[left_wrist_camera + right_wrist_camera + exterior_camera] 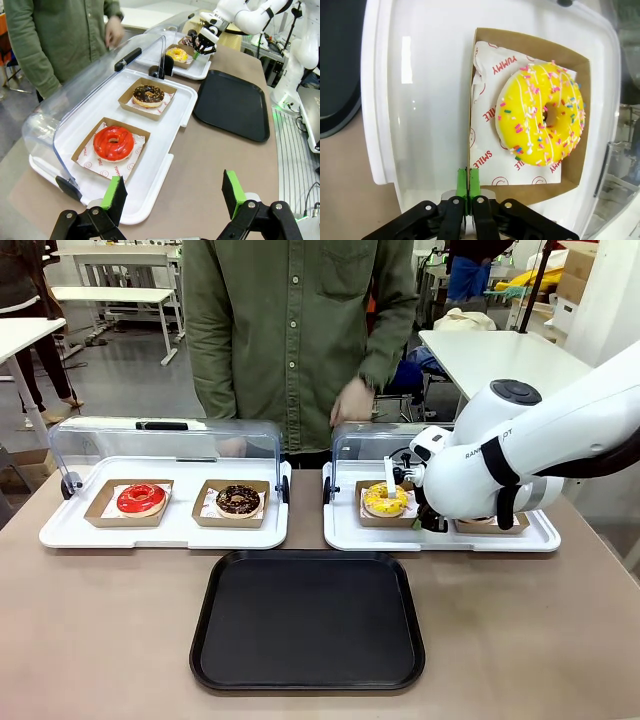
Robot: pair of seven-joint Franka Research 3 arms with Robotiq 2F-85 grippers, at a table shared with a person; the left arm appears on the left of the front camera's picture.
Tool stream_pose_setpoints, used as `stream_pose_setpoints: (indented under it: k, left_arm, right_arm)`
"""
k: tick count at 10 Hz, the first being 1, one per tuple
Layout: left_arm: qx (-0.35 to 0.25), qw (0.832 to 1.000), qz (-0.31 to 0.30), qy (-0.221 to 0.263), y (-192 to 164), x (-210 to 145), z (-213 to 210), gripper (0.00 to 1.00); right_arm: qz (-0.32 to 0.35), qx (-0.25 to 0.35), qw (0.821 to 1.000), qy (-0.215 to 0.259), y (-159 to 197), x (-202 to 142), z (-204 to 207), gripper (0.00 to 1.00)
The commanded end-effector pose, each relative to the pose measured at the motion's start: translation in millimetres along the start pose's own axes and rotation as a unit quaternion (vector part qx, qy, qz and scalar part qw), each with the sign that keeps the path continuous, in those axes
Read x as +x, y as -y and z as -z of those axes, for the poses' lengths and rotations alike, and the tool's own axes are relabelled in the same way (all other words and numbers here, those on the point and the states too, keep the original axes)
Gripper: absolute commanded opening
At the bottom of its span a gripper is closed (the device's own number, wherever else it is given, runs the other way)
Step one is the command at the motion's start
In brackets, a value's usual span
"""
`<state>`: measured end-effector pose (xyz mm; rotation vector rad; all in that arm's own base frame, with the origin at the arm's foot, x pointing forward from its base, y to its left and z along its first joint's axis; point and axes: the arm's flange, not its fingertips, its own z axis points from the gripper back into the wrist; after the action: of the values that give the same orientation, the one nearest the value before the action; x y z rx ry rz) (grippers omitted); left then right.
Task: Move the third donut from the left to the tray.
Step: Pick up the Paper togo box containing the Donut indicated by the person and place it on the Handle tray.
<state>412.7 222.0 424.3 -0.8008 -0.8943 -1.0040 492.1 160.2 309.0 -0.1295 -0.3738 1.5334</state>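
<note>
Your right gripper (468, 187) is pinched on the liner (472, 107) wall at the donut's (541, 114) 8 o'clock. Lift level so nothing slides, then carry to the tray (308, 680).

A smooth grey-brown table (120, 640) carries a large flat black plastic tray (308, 620) near its front middle, with two white plastic trays with raised clear lids beyond it, one far left (60, 532) and one far right (540, 540).
</note>
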Motion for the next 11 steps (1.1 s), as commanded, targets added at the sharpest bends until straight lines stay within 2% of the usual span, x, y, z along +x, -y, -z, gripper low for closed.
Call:
stream_pose_setpoints:
  k: [1, 3, 6, 11]
  left_arm:
    - [-0.001, 1.0, 0.002, 0.001, 1.4, 1.5, 0.0, 1.0]
    - [-0.001, 1.0, 0.002, 0.001, 1.4, 1.5, 0.0, 1.0]
    - [-0.001, 1.0, 0.002, 0.001, 1.4, 1.5, 0.0, 1.0]
    - [-0.001, 1.0, 0.002, 0.001, 1.4, 1.5, 0.0, 1.0]
  right_arm:
    - [0.018, -0.04, 0.999, 0.004, -10.4, 1.4, -34.5, 0.0]
    - [0.021, -0.054, 0.998, 0.01, -26.4, 7.9, -61.9, 0.0]
    - [0.025, -0.043, 0.998, 0.026, -59.0, 20.2, -92.9, 0.0]
    - [0.019, -0.009, 0.999, 0.051, -144.2, 52.6, -127.1, 0.0]
